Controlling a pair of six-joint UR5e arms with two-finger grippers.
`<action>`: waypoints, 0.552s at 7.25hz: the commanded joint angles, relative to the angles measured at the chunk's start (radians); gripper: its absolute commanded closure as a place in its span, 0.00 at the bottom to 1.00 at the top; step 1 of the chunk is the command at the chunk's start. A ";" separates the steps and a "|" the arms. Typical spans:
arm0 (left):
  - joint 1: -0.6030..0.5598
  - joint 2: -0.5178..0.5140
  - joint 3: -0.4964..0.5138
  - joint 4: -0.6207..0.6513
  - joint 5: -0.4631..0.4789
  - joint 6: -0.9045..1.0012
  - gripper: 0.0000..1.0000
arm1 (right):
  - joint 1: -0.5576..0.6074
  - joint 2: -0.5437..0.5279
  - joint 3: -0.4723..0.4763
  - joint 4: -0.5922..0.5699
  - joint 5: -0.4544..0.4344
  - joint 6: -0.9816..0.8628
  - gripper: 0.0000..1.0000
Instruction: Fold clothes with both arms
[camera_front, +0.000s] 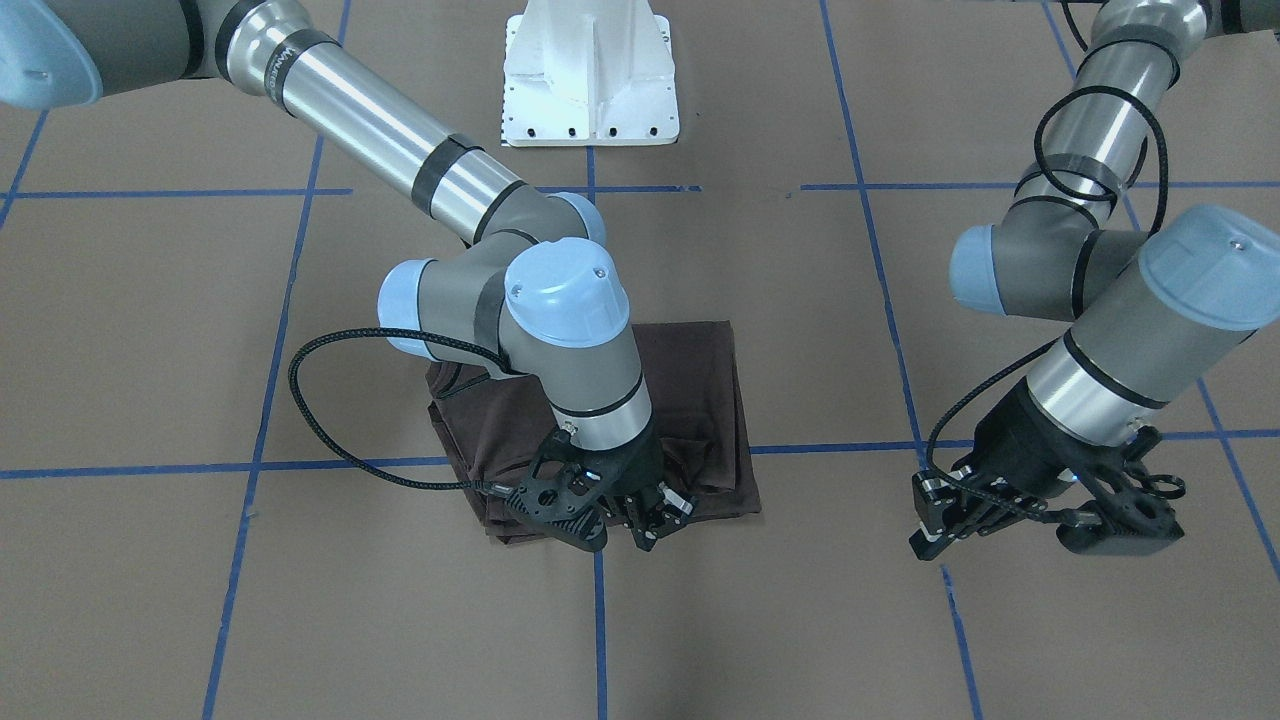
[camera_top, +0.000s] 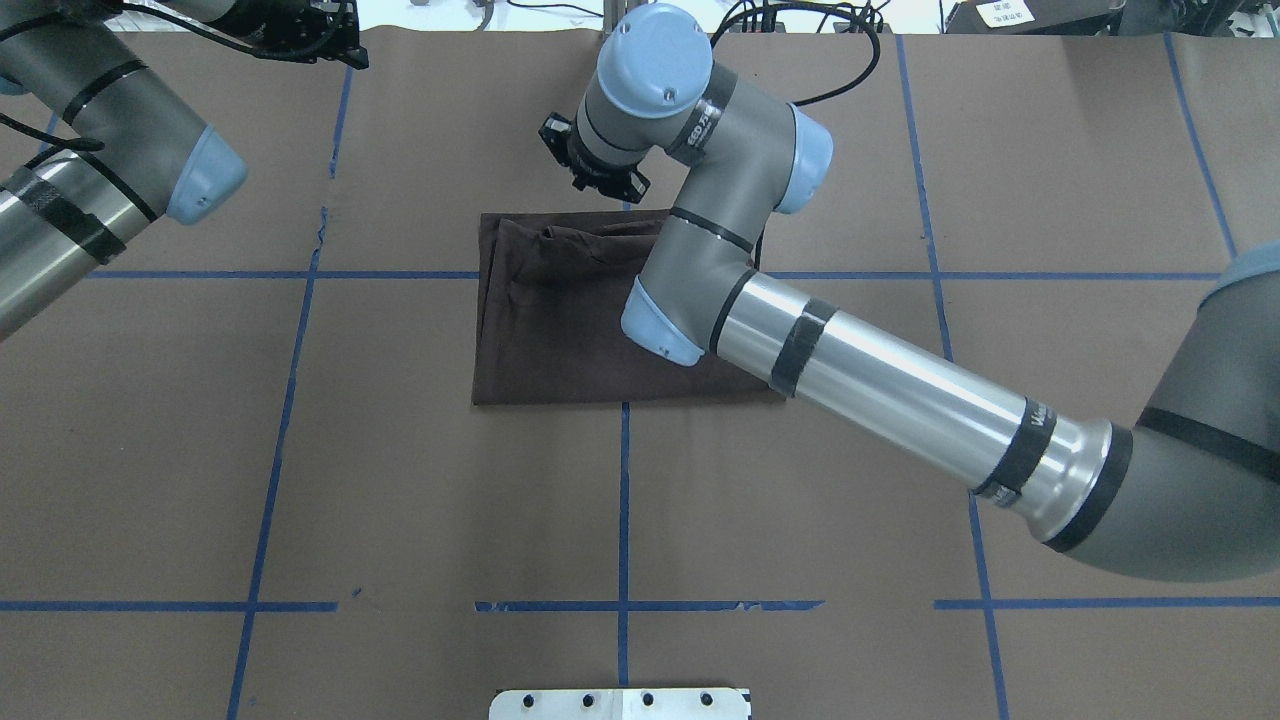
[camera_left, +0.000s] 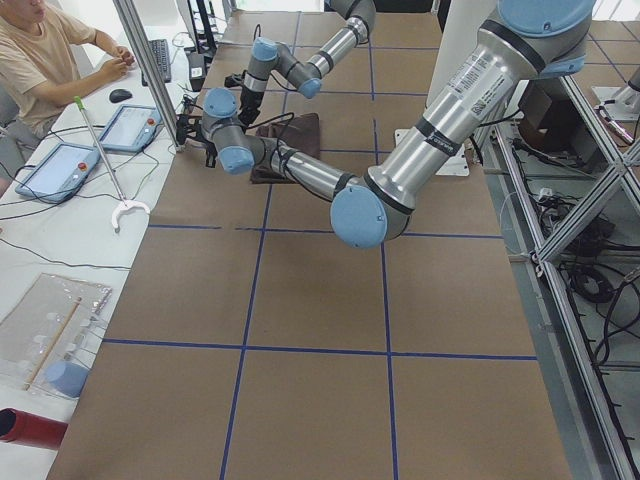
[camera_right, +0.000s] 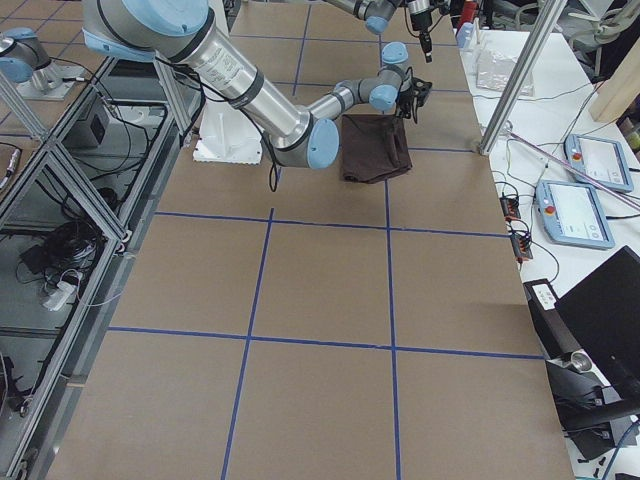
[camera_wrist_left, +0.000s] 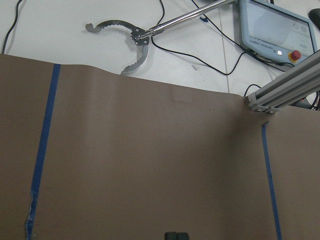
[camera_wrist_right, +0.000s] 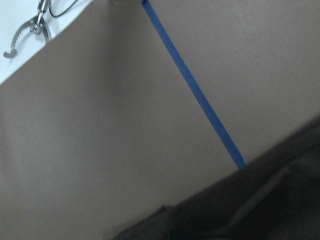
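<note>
The clothes are one dark brown T-shirt (camera_front: 700, 390) (camera_top: 560, 330), folded into a flat rectangle at the table's middle, with loose creases toward the operators' side. My right gripper (camera_front: 660, 522) hovers over the shirt edge farthest from the robot's base. Its fingers stand a little apart and hold nothing. The right wrist view shows a dark shirt corner (camera_wrist_right: 270, 205) and bare table. My left gripper (camera_front: 932, 535) hangs above bare table well to the shirt's side. Its fingertips (camera_wrist_left: 175, 235) are pressed together and empty.
Blue tape lines (camera_top: 624, 500) mark a grid on the brown paper cover. The white base block (camera_front: 590, 90) sits at the robot's edge. Beyond the far edge are an aluminium post (camera_wrist_left: 280, 90), a reacher tool (camera_wrist_left: 135, 40), tablets (camera_left: 130, 125) and a seated person (camera_left: 45, 70).
</note>
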 joint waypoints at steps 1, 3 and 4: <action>0.001 0.005 -0.004 0.000 0.000 0.000 1.00 | -0.081 -0.054 0.081 -0.060 0.003 -0.004 1.00; 0.000 0.005 -0.013 0.002 0.000 -0.002 1.00 | -0.091 -0.010 -0.053 -0.053 -0.058 -0.042 1.00; 0.000 0.005 -0.024 0.006 -0.002 -0.003 1.00 | -0.089 0.022 -0.095 -0.048 -0.077 -0.050 1.00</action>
